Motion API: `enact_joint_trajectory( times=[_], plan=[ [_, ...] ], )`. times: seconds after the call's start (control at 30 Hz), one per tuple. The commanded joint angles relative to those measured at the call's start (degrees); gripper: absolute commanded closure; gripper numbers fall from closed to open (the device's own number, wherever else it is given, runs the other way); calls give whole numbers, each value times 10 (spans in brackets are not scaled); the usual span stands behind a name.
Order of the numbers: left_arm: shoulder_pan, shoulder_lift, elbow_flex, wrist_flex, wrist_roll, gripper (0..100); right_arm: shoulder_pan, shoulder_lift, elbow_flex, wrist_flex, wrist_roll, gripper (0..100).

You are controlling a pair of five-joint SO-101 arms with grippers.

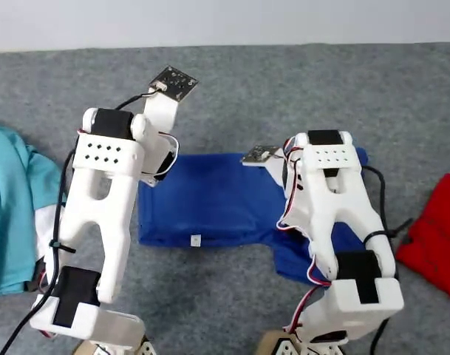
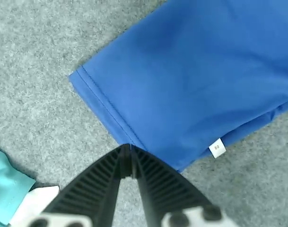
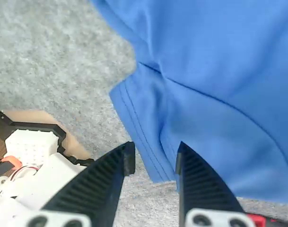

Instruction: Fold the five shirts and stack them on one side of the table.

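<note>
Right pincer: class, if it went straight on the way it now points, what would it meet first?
Probably the blue shirt, its sleeve hem just beyond the right pincer; depth unclear.

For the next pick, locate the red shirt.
High view: the red fabric shirt lies at the right edge, beyond the right arm and blue fabric shirt.

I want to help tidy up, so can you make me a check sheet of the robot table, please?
Surface: grey fuzzy table covering.
Job's things: blue cloth shirt partly folded in the middle; teal shirt at the left edge, white cloth beside it; red shirt at the right edge.
Clutter: nothing seen.
Grippers: left gripper shut at the blue shirt's hem; right gripper open over its sleeve.
Cables: black cable along the left arm; red and white wires on the right arm.
Surroundings: pale wall behind.
</note>
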Motion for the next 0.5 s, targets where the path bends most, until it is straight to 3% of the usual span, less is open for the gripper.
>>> enact_joint_trajectory(
  times=[0.0,0.3,0.47],
  plan=[
    [5,-33,-1,-10,0,997,-5,-2,-9,-30,-5,841],
    [4,-34,4,-6,0,997,-11,-1,99,-156,-5,840],
    [4,-34,5,-6,1,997,-6,-1,114,-175,-6,842]
  ],
)
